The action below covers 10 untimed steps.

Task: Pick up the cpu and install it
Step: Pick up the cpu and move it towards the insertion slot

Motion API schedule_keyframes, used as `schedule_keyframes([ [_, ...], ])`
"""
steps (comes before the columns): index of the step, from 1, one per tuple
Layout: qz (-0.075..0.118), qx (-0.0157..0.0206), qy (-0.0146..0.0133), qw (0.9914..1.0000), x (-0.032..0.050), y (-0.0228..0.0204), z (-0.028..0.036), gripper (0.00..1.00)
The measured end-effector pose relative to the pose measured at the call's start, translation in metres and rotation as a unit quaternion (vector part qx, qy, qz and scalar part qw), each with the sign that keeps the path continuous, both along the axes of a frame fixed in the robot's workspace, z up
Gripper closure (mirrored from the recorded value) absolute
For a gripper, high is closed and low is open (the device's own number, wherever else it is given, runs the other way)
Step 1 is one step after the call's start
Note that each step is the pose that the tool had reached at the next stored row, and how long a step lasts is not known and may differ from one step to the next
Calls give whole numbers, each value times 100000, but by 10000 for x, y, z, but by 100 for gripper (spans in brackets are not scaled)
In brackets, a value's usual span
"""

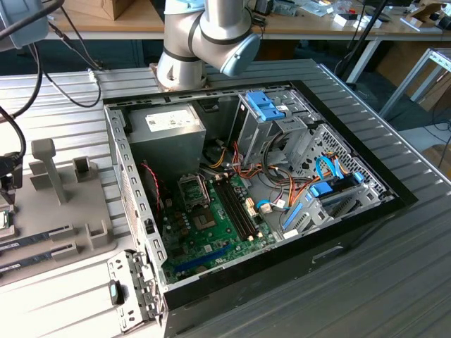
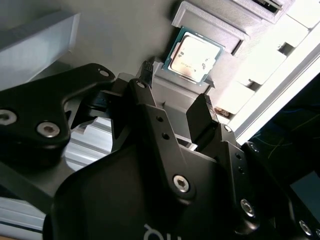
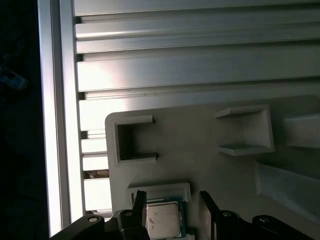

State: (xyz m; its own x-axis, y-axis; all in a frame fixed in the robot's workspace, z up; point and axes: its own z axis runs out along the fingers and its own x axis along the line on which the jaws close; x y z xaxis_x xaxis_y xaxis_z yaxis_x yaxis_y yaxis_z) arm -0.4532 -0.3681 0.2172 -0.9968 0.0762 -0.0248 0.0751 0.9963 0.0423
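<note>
**Table** (image 1: 394,282): ribbed aluminium slats. Bare strips run open along the six and three o'clock sides of the case in the exterior view.

**Computer case** (image 1: 394,198): black metal shell lying open, with thin sheet edges all round. The green motherboard (image 1: 211,229) lies flat inside, with a square socket (image 1: 192,189) toward its eleven o'clock corner. The arm (image 1: 204,35), with smooth silver tube and grey-blue joint caps, rises at twelve o'clock.

**Tray** (image 1: 84,218): matte grey moulded plastic at nine o'clock of the case, with blocky posts and walled pockets. Two long memory sticks (image 1: 39,234) lie in its slots.

**Cpu** (image 2: 195,54): flat square with a dull silver lid and a thin green rim. It lies level on the tray against a raised lip, with clear grey surface on its other sides.

**Gripper** (image 2: 175,90): black and angular, with bolted links. Its jaws are spread wider than the cpu and grasp nothing. In the first wrist view the fingers (image 3: 207,210) stand either side of the chip, one close by its edge. Contact cannot be told.
</note>
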Motion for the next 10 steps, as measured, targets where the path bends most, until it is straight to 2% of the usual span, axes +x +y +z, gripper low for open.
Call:
schedule_keyframes([
  [10,-4,0,-1,100000,-2,25,-38,46],
])
